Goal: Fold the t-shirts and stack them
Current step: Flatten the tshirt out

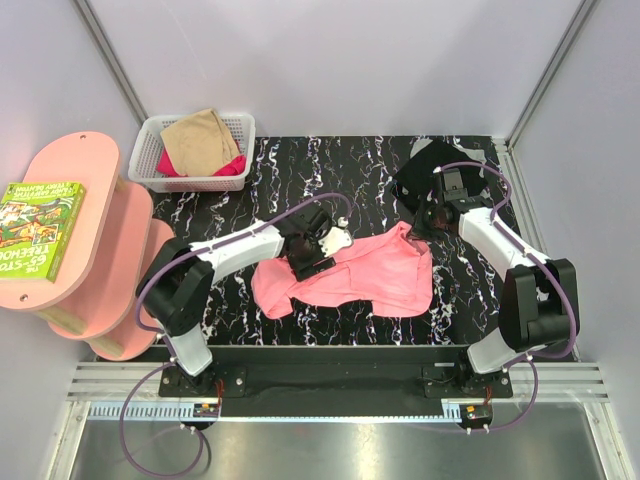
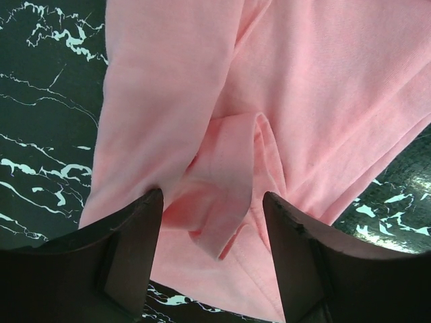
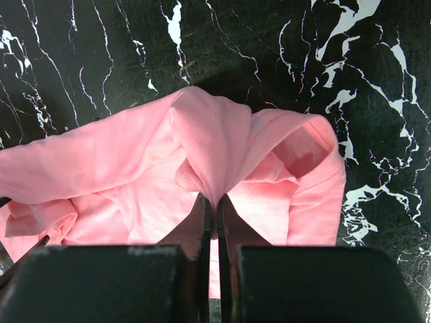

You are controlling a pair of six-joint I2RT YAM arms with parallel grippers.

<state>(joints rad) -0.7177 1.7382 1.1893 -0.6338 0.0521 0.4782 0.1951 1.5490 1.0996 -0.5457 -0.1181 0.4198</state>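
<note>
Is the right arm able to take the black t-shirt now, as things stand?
Probably not at once: the right gripper is shut on a fold of the pink t-shirt and must release it first. The black t-shirt lies uncovered just beyond it, so the reach itself looks fine.

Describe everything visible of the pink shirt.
The salmon pink t-shirt is soft plain cloth, crumpled, not yet folded, lying on the black marbled table. The right gripper is shut on a pinched-up ridge at its far right corner; the left gripper is open astride a fold at its left.
</note>
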